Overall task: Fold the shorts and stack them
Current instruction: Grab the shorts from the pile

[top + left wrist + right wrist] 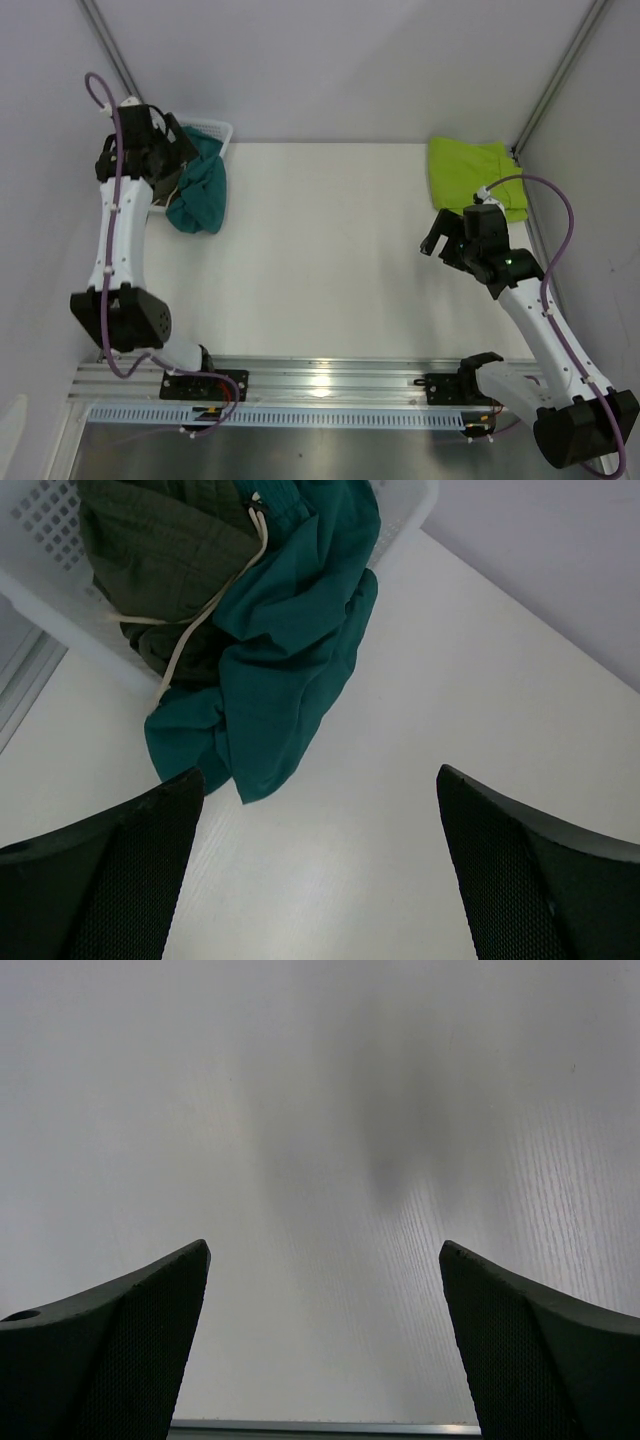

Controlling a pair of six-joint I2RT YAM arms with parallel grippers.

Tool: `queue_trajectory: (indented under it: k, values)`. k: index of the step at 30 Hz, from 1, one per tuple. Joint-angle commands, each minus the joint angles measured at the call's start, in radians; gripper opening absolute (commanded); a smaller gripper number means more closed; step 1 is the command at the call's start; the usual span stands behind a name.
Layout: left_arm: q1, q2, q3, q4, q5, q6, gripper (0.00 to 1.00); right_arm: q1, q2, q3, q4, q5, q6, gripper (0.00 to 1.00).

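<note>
The left jaws are hanging wide open and empty just above the teal shorts (290, 670), which are spilling out of the white basket (410, 510) onto the worktop (320, 250), their cream drawstring (215, 605) trailing across the dark olive pair (160, 540) inside. The right jaws are also gaping empty over bare worktop, near the lime-green pair (470, 170) lying flat at the far right corner. The step in hand is probably fetching the teal pair; the next move calls for lowering onto its loose edge and pinching teal cloth only.
</note>
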Motion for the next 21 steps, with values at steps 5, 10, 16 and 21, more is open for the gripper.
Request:
queue_trajectory:
  k: [5,10,16,21]
  values:
    - [0.004,0.348,0.373,-0.215,-0.007,0.115,0.96,0.003,-0.014,0.019,0.013,-0.009,0.013,1.00]
    - [0.004,0.489,0.432,-0.240,-0.064,0.167,0.95,-0.010,-0.025,-0.004,0.028,-0.030,0.031,0.99]
    - [0.004,0.598,0.440,-0.218,-0.059,0.184,0.92,-0.020,-0.026,-0.015,0.039,-0.047,0.039,0.99]
    - [0.004,0.629,0.435,-0.180,-0.064,0.204,0.90,-0.026,-0.020,-0.019,0.036,-0.045,0.048,1.00]
